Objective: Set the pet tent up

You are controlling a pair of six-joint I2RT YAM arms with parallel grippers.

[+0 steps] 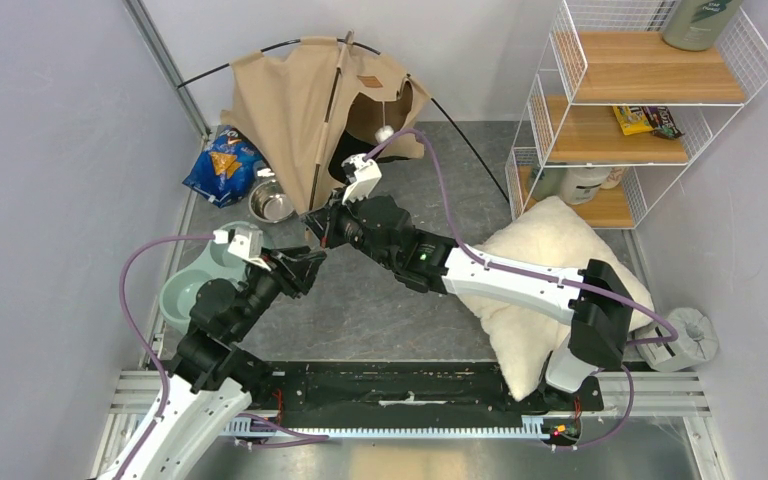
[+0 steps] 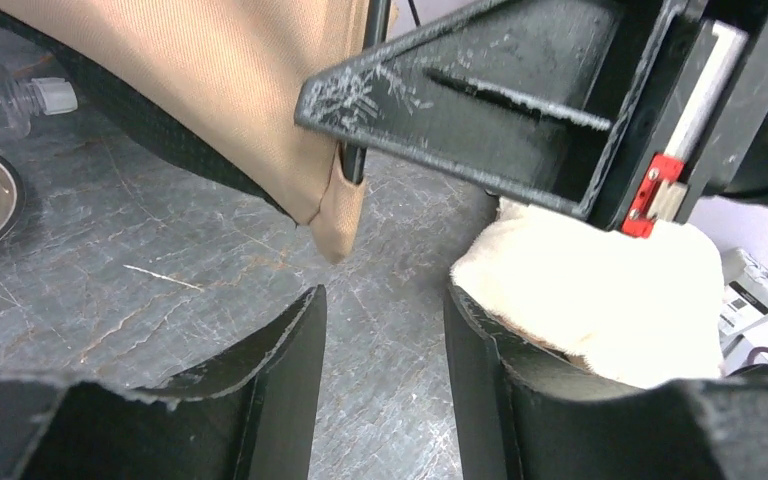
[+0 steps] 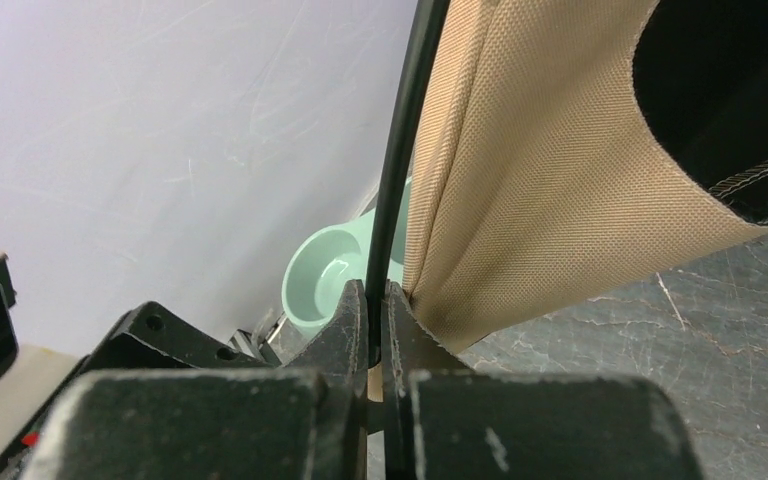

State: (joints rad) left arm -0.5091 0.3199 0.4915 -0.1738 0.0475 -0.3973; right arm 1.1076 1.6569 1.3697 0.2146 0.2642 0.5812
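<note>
around: steel bowl point(image 1: 272, 205) and blue bag point(image 1: 222, 165) are lying just left of the pet tent point(image 1: 310, 100); white pillow point(image 1: 540, 270) is lying under the right arm
tent: is sagging half-raised at the back wall
right claw point(image 3: 375, 300): is pinching the tent's black pole point(image 3: 400, 150) tight
left claw point(image 2: 385, 320): is gaping partway, gripping nothing, near the tent's corner

The pet tent point(image 1: 295, 105) is tan canvas with a fine woven grain, its pole point(image 3: 400, 150) glossy black and its label point(image 1: 368, 81) brown. The pillow point(image 1: 535, 250) is fluffy cream-white. The snack bag point(image 1: 225, 165) is blue with orange and yellow print. Near it are a silver steel bowl point(image 1: 272, 205) and a mint-green double bowl point(image 1: 168, 298). The table point(image 1: 380, 305) is dark grey, mottled and scratched pale. The shelf point(image 1: 650, 65) is white wire with light wood boards. The cables point(image 1: 125, 285) are purple.
</note>
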